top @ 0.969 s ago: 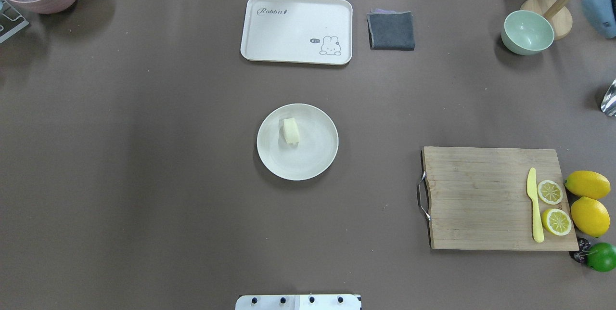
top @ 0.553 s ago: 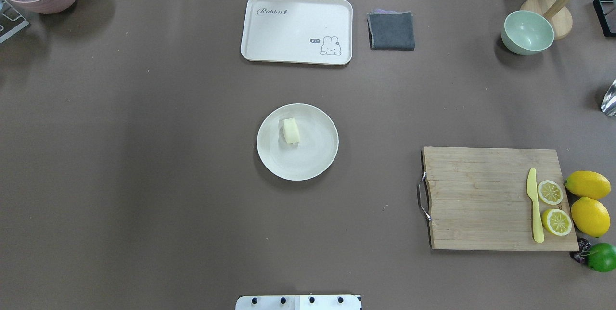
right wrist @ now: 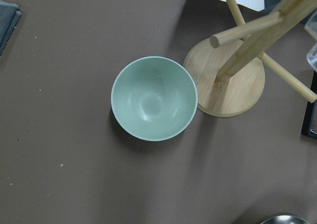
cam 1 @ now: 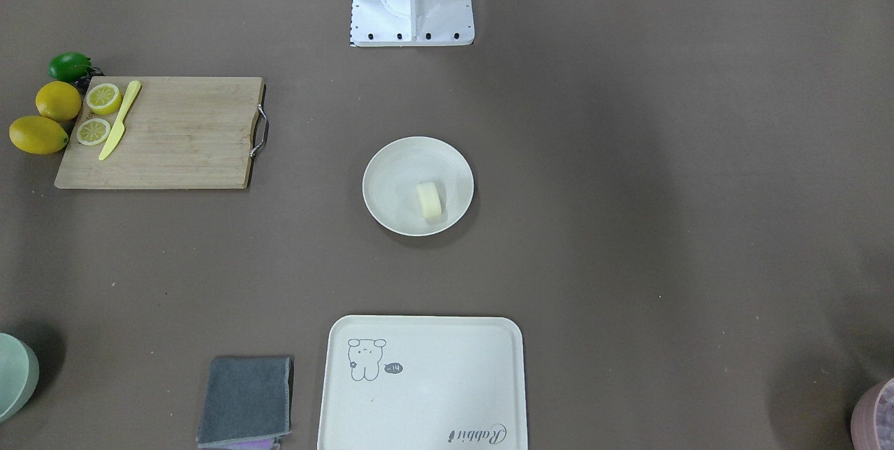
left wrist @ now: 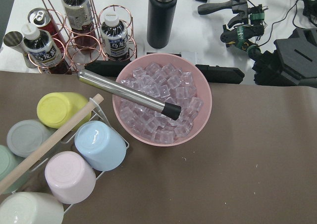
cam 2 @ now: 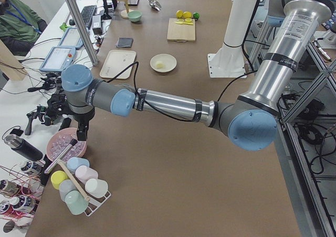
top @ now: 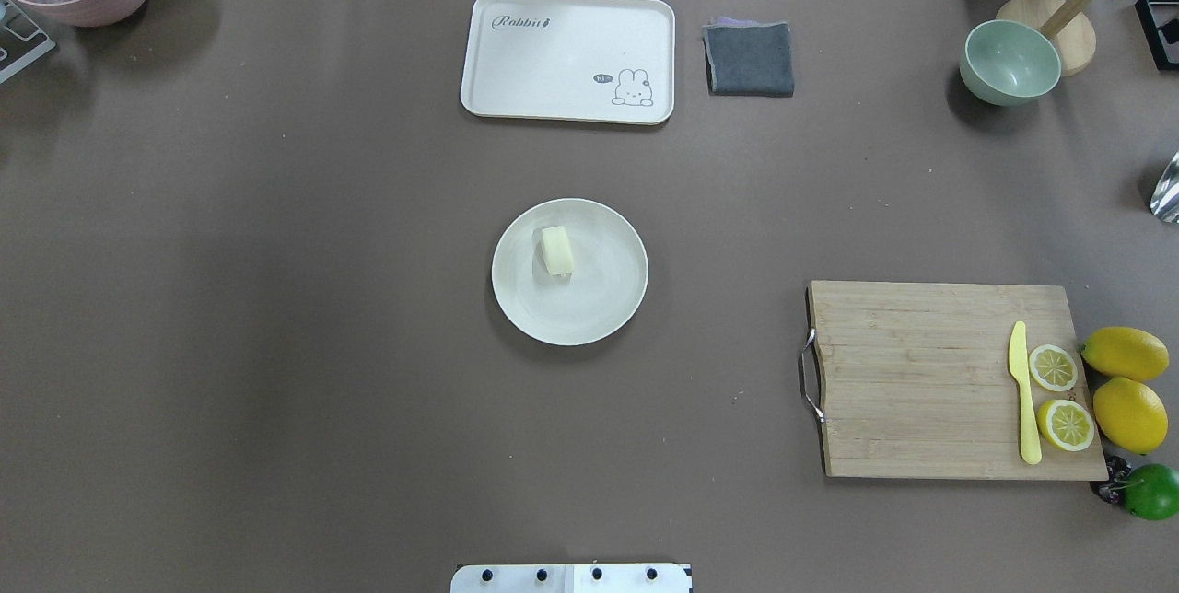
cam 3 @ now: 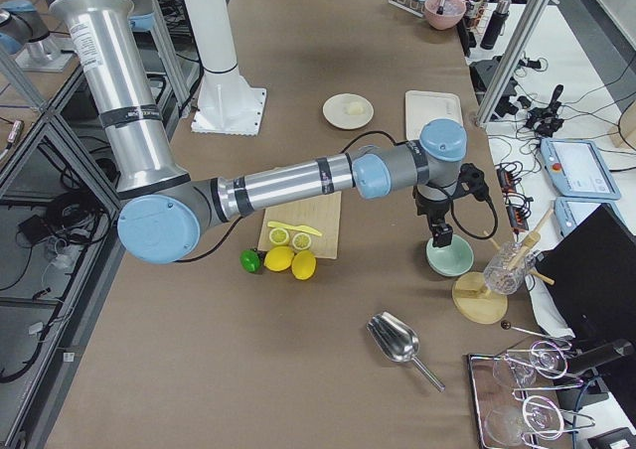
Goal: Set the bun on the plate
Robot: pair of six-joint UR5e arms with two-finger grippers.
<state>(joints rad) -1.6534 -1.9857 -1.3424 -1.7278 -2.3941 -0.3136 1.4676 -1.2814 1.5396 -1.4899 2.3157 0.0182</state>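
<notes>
The pale cream bun (top: pixel 556 250) lies on its own on the round off-white plate (top: pixel 599 308) in the middle of the table, a little toward the plate's far left. The front-facing view also has the bun (cam 1: pixel 430 200) and the plate (cam 1: pixel 394 181). Neither gripper is near them. My left gripper (cam 2: pixel 82 137) hangs over the pink ice bowl (left wrist: pixel 148 137) at the far left corner. Far to the right, my right gripper (cam 3: pixel 440 238) hangs above the pale green bowl (right wrist: pixel 153 99). Both show only in side views, so I cannot tell whether they are open or shut.
A cream tray (top: pixel 567 56) and a folded grey cloth (top: pixel 750 58) lie at the back. A cutting board (top: pixel 921 378) with a yellow knife (top: pixel 1022 395), lemon slices, lemons and a lime is at the right. A cup rack (left wrist: pixel 59 154) and a wooden stand (right wrist: pixel 233 80) flank the bowls.
Dark and bluish arm parts at the overhead view's top right corner have left that view. The bun and plate have not moved.
</notes>
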